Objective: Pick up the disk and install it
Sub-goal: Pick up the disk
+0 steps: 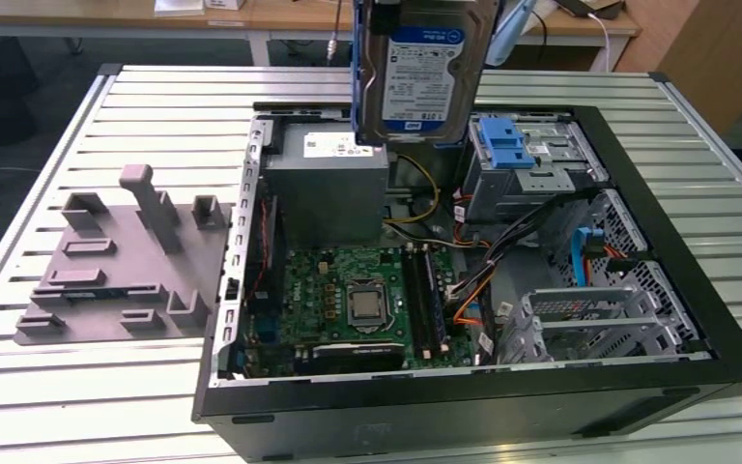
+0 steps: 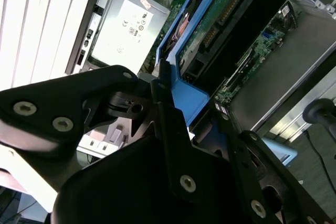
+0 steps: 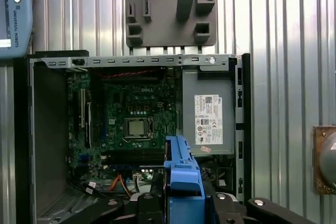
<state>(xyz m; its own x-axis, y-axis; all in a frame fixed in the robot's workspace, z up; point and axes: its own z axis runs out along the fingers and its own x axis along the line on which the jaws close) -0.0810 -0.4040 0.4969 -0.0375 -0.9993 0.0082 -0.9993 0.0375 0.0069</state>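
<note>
The pick-up is done and the carry is in hand: the disk (image 1: pixel 423 68) hangs on edge above the far side of the open computer case (image 1: pixel 474 416), touching nothing below. In the first wrist view the gripper (image 3: pixel 184 205) has its jaws clamped on the disk's blue carrier rail. By my judgement, installing it calls for lining the rails up squarely with a drive bay, clear of the loose cables.

The case holds a motherboard (image 1: pixel 358 300), a grey power-supply box (image 1: pixel 332 174), a metal cage with a blue latch (image 1: pixel 526 159) and bare wire cages (image 1: pixel 603 309). On the surface (image 1: pixel 88 387), at the exterior view's left, lies a grey moulded fixture (image 1: pixel 127 261).
</note>
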